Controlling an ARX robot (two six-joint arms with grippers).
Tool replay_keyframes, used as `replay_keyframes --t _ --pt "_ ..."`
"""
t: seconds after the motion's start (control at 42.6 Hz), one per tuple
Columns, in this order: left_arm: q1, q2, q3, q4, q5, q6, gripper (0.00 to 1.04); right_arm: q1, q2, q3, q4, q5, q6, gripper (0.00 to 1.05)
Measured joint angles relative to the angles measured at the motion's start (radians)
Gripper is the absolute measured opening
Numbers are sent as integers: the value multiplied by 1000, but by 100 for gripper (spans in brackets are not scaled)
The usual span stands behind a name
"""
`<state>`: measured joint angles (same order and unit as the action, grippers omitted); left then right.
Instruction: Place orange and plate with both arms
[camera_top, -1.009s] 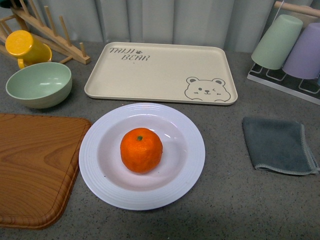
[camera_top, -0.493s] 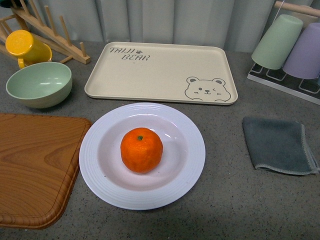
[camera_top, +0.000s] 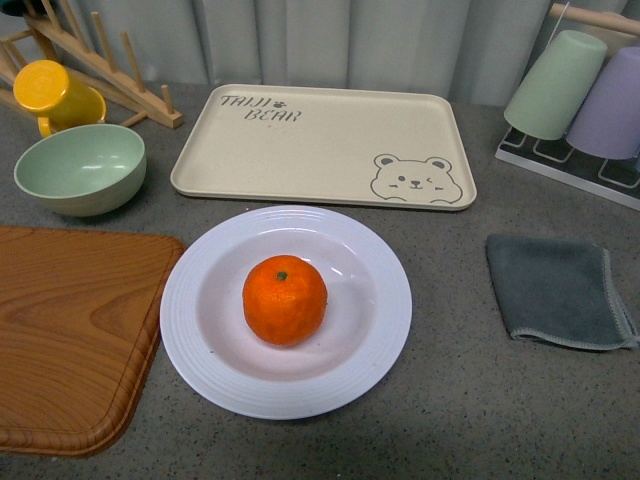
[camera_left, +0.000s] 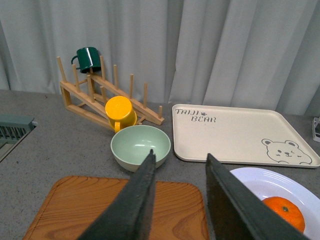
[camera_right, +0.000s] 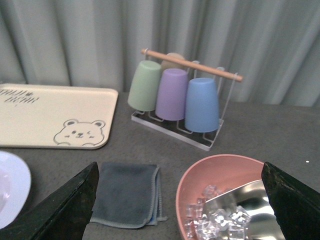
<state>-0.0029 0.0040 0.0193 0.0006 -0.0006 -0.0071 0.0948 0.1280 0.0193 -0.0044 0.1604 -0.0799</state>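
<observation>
Grey speckled counter (camera_top: 450, 410) runs back to a pale pleated curtain (camera_top: 350, 40). Near the front edge, at the middle, sits the white ribbed plate (camera_top: 385, 335), and the orange (camera_top: 285, 300) rests in its well, stem spot up, touching nothing else. Just behind the plate lies the beige bear tray (camera_top: 320, 140), flat and bare. Left of the plate, almost touching its rim, is a wooden cutting board (camera_top: 70, 340); behind that stands a pale green bowl (camera_top: 80, 170), then a yellow cup (camera_top: 50, 90) on a wooden peg rack (camera_top: 110, 75), which also carries a dark green mug (camera_left: 87, 59) seen from the left wrist. Right of the plate, apart from it, a folded grey cloth (camera_top: 555, 290) lies flat, and behind it a wire cup rack (camera_right: 175, 127) holds upturned green (camera_top: 555, 85), purple (camera_top: 610, 105) and blue (camera_right: 202, 105) cups. The left hand (camera_left: 180, 156) hangs above the cutting board with its fingers spread and nothing between them. The right hand (camera_right: 180, 165) is spread wide, likewise holding nothing, above the cloth and a pink bowl (camera_right: 200, 175) containing ice cubes and a metal scoop (camera_right: 245, 200).
</observation>
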Motion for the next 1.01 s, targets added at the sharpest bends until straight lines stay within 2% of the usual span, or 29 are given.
replay_keyframes --t 0.094,0.258,0.352,0.54,0.634,0.798,1.009 --pt "0 0 0 0 0 0 47 40 182 25 94 -40 29 95" --pt "0 0 0 0 0 0 85 58 825 150 359 -296 251 95" --pt "0 0 0 0 0 0 100 57 1117 223 399 -445 328 95" --pt "0 0 0 0 0 2 98 28 1551 371 409 -740 460 95" --pt "0 0 0 0 0 2 98 22 1711 441 490 -866 570 95" --pt "0 0 0 0 0 3 98 50 1828 517 596 -912 705 95" --pt "0 0 0 0 0 2 98 148 1993 626 701 -920 895 95"
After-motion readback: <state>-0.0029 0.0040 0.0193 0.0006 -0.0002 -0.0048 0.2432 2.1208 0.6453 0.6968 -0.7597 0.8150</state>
